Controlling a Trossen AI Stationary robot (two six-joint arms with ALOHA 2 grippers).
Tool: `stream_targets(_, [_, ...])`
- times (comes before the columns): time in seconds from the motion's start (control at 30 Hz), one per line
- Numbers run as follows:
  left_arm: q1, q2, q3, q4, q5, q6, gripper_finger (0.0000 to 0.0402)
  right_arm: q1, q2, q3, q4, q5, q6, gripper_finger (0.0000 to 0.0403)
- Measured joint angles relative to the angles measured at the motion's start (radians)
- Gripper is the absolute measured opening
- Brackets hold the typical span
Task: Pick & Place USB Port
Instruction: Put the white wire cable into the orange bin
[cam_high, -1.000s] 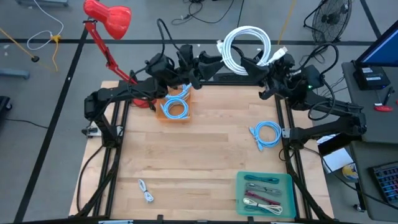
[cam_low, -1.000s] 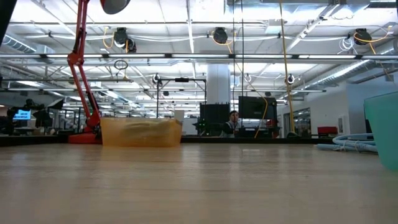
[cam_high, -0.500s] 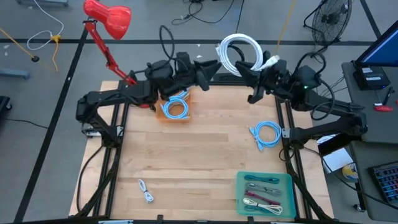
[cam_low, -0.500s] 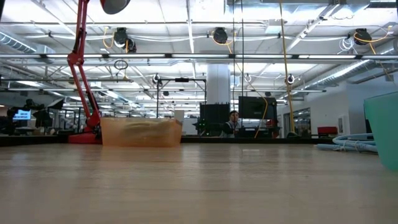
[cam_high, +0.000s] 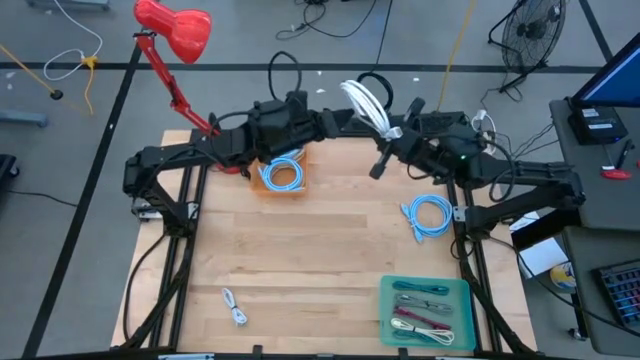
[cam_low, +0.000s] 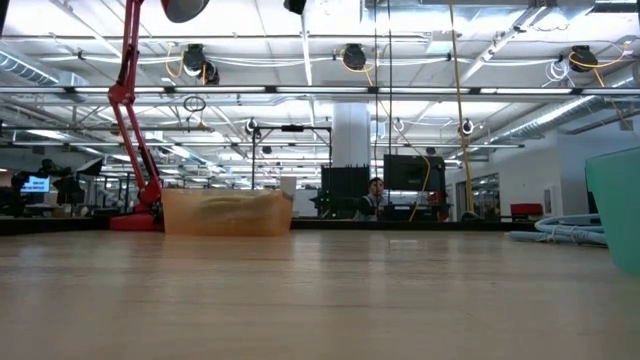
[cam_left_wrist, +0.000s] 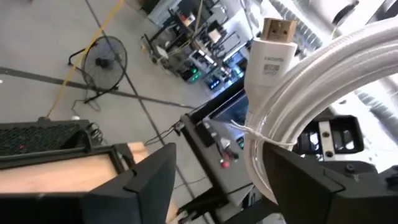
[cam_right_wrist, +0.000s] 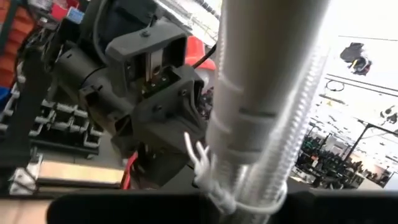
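Observation:
A white coiled cable (cam_high: 365, 98) with a flat metal plug (cam_left_wrist: 272, 43) hangs in the air over the table's far edge, its coil edge-on to the high view. My right gripper (cam_high: 392, 135) is shut on it from the right. My left gripper (cam_high: 345, 118) is level with the coil on its left and open (cam_left_wrist: 221, 157). The coil's strands (cam_left_wrist: 298, 87) pass between its two fingers, nearer to one; whether they touch it I cannot tell. The right wrist view shows the left gripper (cam_right_wrist: 158, 74) just behind the coil (cam_right_wrist: 261, 93). My right gripper holds the bundled strands of the white coil (cam_right_wrist: 249, 180), close to a thin tie around them. Its fingers come about level from the table's right. The picture's lower edge hides the fingers themselves. The coil stands up from the hold, lifted clear of the table.
An orange box (cam_high: 283, 172) with a blue cable coil stands at the far left, beside a red lamp (cam_high: 175, 28). Another blue coil (cam_high: 430, 213) lies at the right. A teal tray (cam_high: 425, 310) of cables and a small white cable (cam_high: 235, 305) lie near the front.
My right gripper has gone toward the table's left and near edges, sunk a little and rolled. The white coil has gone with it, turning from flat-on to edge-on, closer to my left gripper. My left gripper has swung its wrist round toward the coil.

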Motion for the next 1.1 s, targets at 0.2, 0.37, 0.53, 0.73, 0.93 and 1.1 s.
stream_targets(0.2, [-0.003,0.000,-0.001,0.012,-0.004,-0.015,0.0268,0.002,0.020,0.003,0.025,0.006,-0.002,0.0019])
stream_targets(0.37, [-0.026,0.000,-0.001,0.070,-0.007,0.007,0.0269,-0.003,0.003,0.002,0.056,0.033,-0.013,0.0019])
stream_targets(0.53, [-0.059,-0.003,0.001,0.197,0.013,0.039,0.0269,-0.015,-0.007,-0.001,0.028,0.065,0.002,0.0019])
stream_targets(0.73, [-0.056,-0.001,0.001,0.141,0.001,0.042,0.0269,-0.011,-0.007,-0.001,0.031,0.047,0.023,0.0019])
stream_targets(0.93, [-0.048,0.016,0.000,0.147,-0.004,0.028,0.0269,-0.011,-0.005,-0.001,0.032,0.051,0.043,0.0019])
stream_targets(1.1, [-0.019,0.038,0.001,0.162,0.016,-0.018,0.0269,-0.011,0.001,-0.001,0.027,0.053,0.055,0.0019])
